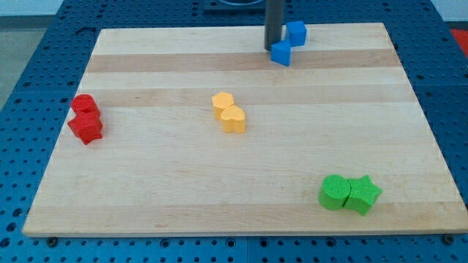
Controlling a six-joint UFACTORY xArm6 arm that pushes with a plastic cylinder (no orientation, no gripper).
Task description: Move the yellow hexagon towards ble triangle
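Two yellow blocks sit touching near the board's middle: the upper one (222, 101) looks like the yellow hexagon, the lower one (234, 118) looks heart-shaped. Two blue blocks sit at the view's top: a blue block (281, 52) that looks like the triangle, and a blue cube (296, 33) just above and right of it. My tip (273, 48) stands right against the left side of the lower blue block, far above and right of the yellow blocks.
Two red blocks (85, 118) sit touching at the view's left. A green round block (335, 193) and a green star (363, 194) sit touching at the bottom right. The wooden board (234, 212) lies on a blue perforated table.
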